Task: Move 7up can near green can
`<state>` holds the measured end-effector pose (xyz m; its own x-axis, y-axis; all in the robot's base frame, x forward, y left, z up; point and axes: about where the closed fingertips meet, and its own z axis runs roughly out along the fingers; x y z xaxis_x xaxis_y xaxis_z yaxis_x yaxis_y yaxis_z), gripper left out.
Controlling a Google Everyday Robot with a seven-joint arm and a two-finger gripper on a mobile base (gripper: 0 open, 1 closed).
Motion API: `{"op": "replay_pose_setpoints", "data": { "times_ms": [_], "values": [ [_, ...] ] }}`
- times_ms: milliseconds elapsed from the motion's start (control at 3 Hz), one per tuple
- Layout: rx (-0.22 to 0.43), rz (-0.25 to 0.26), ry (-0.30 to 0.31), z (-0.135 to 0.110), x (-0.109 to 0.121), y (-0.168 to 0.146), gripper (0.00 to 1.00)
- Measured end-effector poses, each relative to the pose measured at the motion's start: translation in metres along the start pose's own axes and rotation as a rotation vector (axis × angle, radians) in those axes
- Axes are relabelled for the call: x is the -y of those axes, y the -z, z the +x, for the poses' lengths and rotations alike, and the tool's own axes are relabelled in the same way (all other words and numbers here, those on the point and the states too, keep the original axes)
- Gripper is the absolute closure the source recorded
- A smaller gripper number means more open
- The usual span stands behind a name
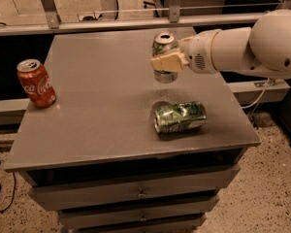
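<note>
My gripper (166, 60) is shut on the 7up can (164, 43), a pale silvery can with green patches and a silver top. It holds the can upright in the air above the grey table (97, 101), right of the middle. The green can (180, 116), shiny and wrinkly, lies on its side on the table just below and in front of the held can. The two cans are apart, with a small gap between them.
A red cola can (36, 83) stands upright near the table's left edge. The table's right edge and front edge are close to the green can. Drawers (136, 193) sit under the tabletop. A metal rail (111, 23) runs behind the table.
</note>
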<state>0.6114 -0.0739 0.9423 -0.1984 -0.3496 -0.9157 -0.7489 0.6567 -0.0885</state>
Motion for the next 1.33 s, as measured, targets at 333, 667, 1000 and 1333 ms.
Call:
{"op": "replay_pose_setpoints", "data": {
  "times_ms": [333,667,1000,1333],
  "values": [
    [-0.022,-0.003,-0.024,0.023,0.002,0.002,0.83],
    [-0.039,-0.02,-0.05,0.042,-0.002,-0.001,0.51],
    [-0.049,-0.024,-0.059,0.049,-0.004,0.0,0.28],
    [-0.056,-0.024,-0.064,0.053,-0.005,0.001,0.04]
  ]
}}
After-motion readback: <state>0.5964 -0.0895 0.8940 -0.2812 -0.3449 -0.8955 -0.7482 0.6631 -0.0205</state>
